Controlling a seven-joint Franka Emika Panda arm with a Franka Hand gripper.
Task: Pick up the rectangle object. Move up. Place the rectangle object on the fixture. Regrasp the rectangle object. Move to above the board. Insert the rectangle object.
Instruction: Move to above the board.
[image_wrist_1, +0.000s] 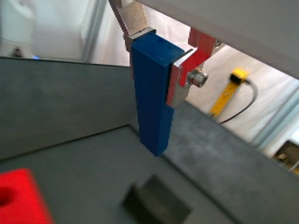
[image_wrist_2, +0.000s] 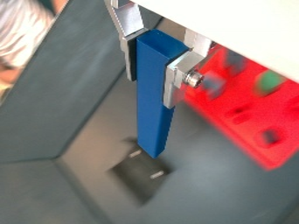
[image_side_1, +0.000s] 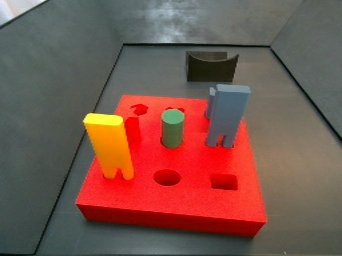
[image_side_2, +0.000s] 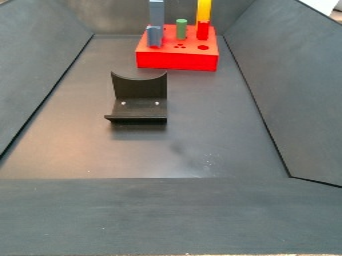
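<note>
My gripper (image_wrist_1: 158, 54) is shut on the top end of the rectangle object (image_wrist_1: 152, 96), a long dark blue bar that hangs down between the silver fingers, clear of the floor. It shows the same way in both wrist views (image_wrist_2: 152, 96). The fixture (image_wrist_1: 158, 203) lies on the floor below and near the bar's lower end, as the wrist view (image_wrist_2: 142, 175) also shows. The red board (image_wrist_2: 251, 105) lies off to one side. In both side views the fixture (image_side_1: 210, 66) (image_side_2: 138, 97) and the board (image_side_1: 167, 190) (image_side_2: 178, 56) show, but neither the gripper nor the bar is in them.
On the board stand a yellow two-legged block (image_side_1: 107, 145), a green cylinder (image_side_1: 171, 128) and a grey-blue two-legged block (image_side_1: 227, 113). Sloped dark walls (image_side_1: 60, 70) enclose the floor. A yellow device with a black cable (image_wrist_1: 228, 92) is outside the wall.
</note>
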